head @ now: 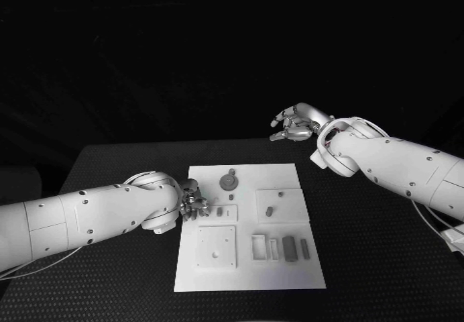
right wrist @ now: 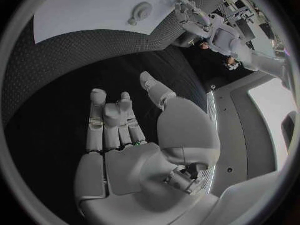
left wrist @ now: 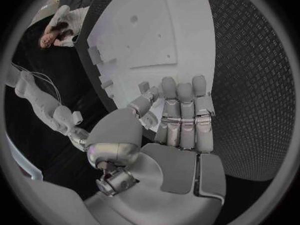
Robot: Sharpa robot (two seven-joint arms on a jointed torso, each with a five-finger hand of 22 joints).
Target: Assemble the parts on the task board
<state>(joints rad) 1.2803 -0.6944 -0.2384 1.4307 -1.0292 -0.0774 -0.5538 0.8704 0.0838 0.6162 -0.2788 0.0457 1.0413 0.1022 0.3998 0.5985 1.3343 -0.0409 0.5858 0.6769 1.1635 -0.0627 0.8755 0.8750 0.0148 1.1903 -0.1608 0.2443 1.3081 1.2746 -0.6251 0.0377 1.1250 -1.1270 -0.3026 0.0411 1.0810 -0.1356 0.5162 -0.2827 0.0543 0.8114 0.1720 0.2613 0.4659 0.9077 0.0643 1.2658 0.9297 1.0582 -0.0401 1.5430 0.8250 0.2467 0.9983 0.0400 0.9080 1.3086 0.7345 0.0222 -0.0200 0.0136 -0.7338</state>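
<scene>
The white task board (head: 249, 228) lies in the middle of the black table. Grey parts lie on it: a round piece with a tab (head: 229, 181), small pegs (head: 269, 211), and upright bars (head: 289, 247) near a raised square plate (head: 218, 245). My left hand (head: 194, 203) hovers at the board's left edge with its fingers (left wrist: 184, 110) stretched out side by side over the board (left wrist: 156, 30), and nothing shows in it. A small grey part (left wrist: 145, 87) lies just past its thumb. My right hand (head: 295, 124) is raised beyond the table's far edge, palm (right wrist: 134, 160) bare and fingers spread.
Black textured tabletop (head: 377, 255) surrounds the board on all sides. From the right wrist, the board (right wrist: 94, 10) with the round piece (right wrist: 142, 10) and my left hand (right wrist: 190, 15) sit far off.
</scene>
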